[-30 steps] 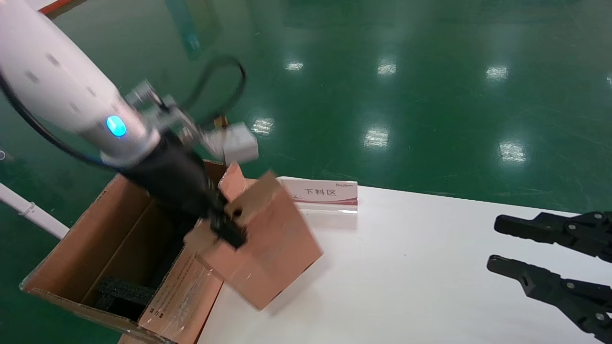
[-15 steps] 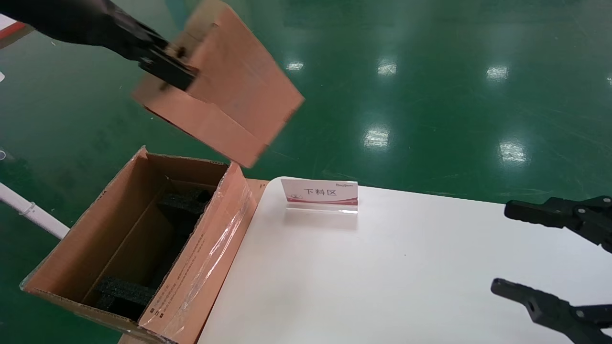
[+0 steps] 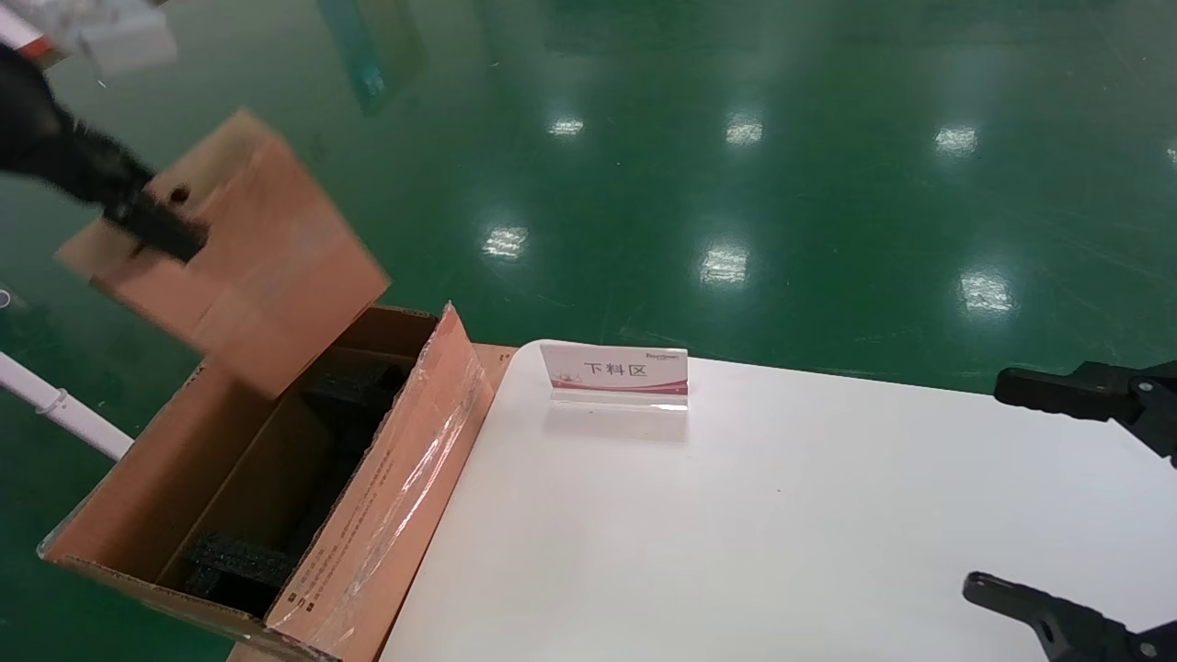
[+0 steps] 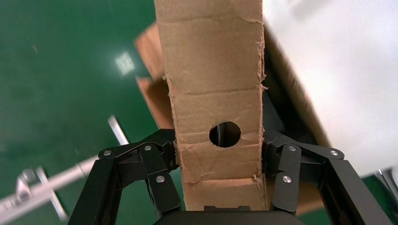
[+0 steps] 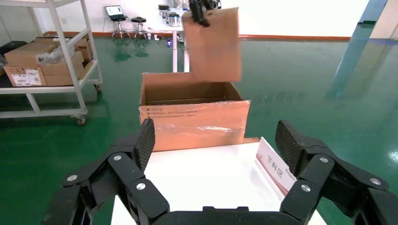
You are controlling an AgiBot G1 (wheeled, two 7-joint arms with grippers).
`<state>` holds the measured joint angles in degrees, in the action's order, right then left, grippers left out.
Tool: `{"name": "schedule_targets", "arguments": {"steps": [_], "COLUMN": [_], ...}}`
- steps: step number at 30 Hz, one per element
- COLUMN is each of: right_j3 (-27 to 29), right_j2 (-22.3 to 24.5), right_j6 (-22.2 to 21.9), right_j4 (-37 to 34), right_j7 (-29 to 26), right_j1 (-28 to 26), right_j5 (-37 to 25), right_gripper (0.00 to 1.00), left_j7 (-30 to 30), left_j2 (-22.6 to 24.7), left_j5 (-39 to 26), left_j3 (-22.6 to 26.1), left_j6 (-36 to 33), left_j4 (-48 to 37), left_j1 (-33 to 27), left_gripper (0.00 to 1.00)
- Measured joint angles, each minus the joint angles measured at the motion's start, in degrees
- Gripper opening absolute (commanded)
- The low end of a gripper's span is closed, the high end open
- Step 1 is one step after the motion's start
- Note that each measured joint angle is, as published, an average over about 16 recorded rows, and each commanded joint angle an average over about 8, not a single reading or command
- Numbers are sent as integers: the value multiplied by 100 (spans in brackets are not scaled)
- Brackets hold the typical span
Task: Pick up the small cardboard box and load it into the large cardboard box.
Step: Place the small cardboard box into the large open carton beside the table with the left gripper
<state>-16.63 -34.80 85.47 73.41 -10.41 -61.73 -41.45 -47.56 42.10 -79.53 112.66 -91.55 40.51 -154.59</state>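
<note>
My left gripper (image 3: 156, 225) is shut on the small cardboard box (image 3: 248, 257), a plain orange-brown carton with a round hole in its top flap (image 4: 224, 134). It hangs tilted in the air above the far end of the large cardboard box (image 3: 386, 515), which stands open at the table's left edge with black foam blocks (image 3: 234, 563) inside. In the left wrist view both fingers (image 4: 286, 173) press the flap's sides. The right wrist view shows the small box (image 5: 213, 44) above the large box (image 5: 195, 119). My right gripper (image 3: 1048, 496) is open and empty over the table's right side.
A white table (image 3: 736, 533) carries a small white and red sign (image 3: 616, 374) near its far edge. Green floor surrounds it. A white pipe (image 3: 55, 409) runs left of the large box. A shelf trolley with cartons (image 5: 42, 61) stands farther off.
My left gripper has carried the small box higher, then left, so it now hangs over the large box. My right gripper has opened wider.
</note>
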Motion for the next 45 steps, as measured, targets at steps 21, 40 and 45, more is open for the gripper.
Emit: {"name": "schedule_targets", "arguments": {"steps": [21,40,45], "right_j3": [-7,-14,-15], "right_j2": [3,6,6], "right_j6": [-3,-6,-7], "right_j4": [0,0,0], "right_j7": [4,7,8], "right_j1": [-2,-3,-3], "right_j5": [5,9,11], "right_gripper": [100,100,100], "left_j7": [-817,-1646,-1846], "left_j2": [-224,-433,-463], "left_j5": [653,267,114], "left_j3": [1521,1816,1871], "left_j6": [333,1206,1437], "left_j4": [-22,445,577], "left_j1": [637,1264,1334], "left_gripper": [0,0,0]}}
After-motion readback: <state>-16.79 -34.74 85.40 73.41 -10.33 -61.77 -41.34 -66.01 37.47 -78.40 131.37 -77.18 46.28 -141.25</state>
